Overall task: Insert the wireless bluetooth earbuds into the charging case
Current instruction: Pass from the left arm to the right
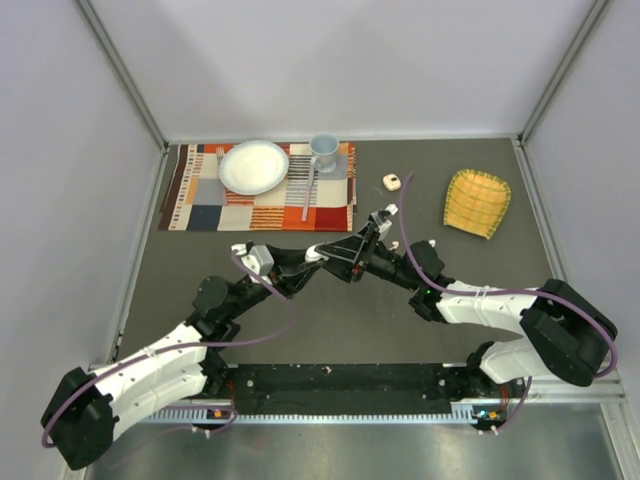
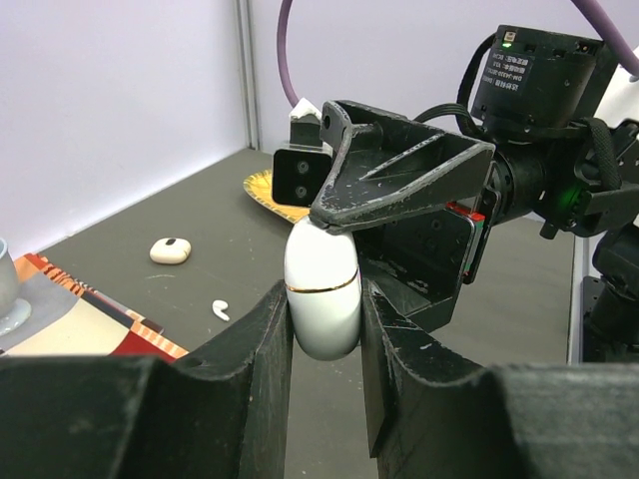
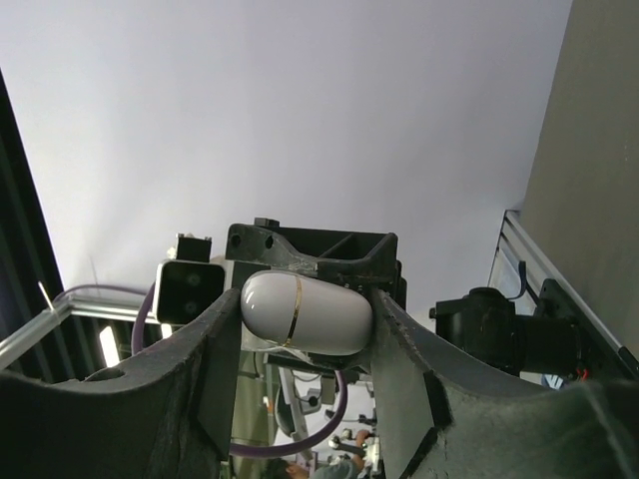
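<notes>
we clamp charging case (image 2: 321, 289) upright in left gripper (image 2: 324, 301) to steady it; right gripper (image 3: 308, 304) pinches its top, likely to open lid. earbud (image 2: 221, 310) lies near second case (image 2: 170, 250), not yet inserted.

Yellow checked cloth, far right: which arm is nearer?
Right. The right arm lies just near-left of the yellow checked cloth; the left arm is far off to its left.

The charging case (image 2: 321, 289) is white with a gold band. The worktop (image 1: 330, 320) is dark grey. Far left, the placemat (image 1: 200, 205) shows orange, red, brown and cream patches and stripes; its plate (image 1: 253, 166) is white, the cup (image 1: 323, 150) pale blue. Far right, the cloth (image 1: 477, 202) is yellow check.
</notes>
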Controlling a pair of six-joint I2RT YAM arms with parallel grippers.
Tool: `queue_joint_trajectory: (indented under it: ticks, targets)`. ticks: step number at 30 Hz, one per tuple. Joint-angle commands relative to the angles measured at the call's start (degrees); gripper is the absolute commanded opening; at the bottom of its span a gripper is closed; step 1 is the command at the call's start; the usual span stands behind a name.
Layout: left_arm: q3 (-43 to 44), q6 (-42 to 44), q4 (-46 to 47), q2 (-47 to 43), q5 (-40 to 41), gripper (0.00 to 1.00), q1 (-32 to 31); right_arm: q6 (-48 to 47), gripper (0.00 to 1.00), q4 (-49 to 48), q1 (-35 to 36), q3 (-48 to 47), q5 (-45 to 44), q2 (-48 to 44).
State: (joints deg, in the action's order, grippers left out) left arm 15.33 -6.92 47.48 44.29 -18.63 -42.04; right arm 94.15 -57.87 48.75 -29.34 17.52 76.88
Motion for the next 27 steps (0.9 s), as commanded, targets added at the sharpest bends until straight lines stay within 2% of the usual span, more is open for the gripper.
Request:
queue_joint_trajectory:
  ticks: [1,2,4,5,7,9,16,19,25,27]
  targets:
    - [2.2,0.7,-0.9,0.6,-2.3,0.02,-0.1,0.6,0.29,-5.1,0.9,-0.8,-0.7,-1.4]
    - [2.4,0.6,-2.1,0.7,-2.3,0.08,-0.1,0.6,0.29,-5.2,0.9,-0.7,-0.6,-1.3]
    - [3.2,0.2,-3.2,1.0,-2.2,0.13,-0.1,0.1,0.2,-5.0,0.9,-1.0,-0.5,-1.5]
    - [3.5,-0.5,-3.8,1.1,-1.8,0.18,-0.1,-0.3,0.19,-4.5,0.9,-1.2,-0.1,-1.5]
    - [4.0,-0.8,-4.1,1.8,-1.9,0.22,-0.1,-1.2,0.18,-3.0,1.0,-1.6,0.2,-1.7]
    - [4.3,-1.3,-4.2,2.5,-2.2,0.31,-0.1,-1.9,0.18,-2.3,1.0,-1.7,0.1,-2.1]
    - [5.1,-2.5,-4.2,3.3,-1.9,0.42,-0.1,-3.7,0.16,1.0,1.0,-1.9,-0.4,-3.7]
    - [5.3,-2.7,-4.4,3.6,-2.1,0.43,-0.1,-4.2,0.16,1.7,1.0,-1.8,-0.5,-3.8]
    - [5.2,-2.8,-4.0,3.9,-2.4,0.39,-0.1,-4.1,0.16,1.1,1.0,-1.4,-0.6,-3.8]
    - [5.1,-2.8,-3.5,3.7,-2.5,0.31,-0.1,-4.0,0.16,0.7,1.0,-1.2,-0.7,-3.8]
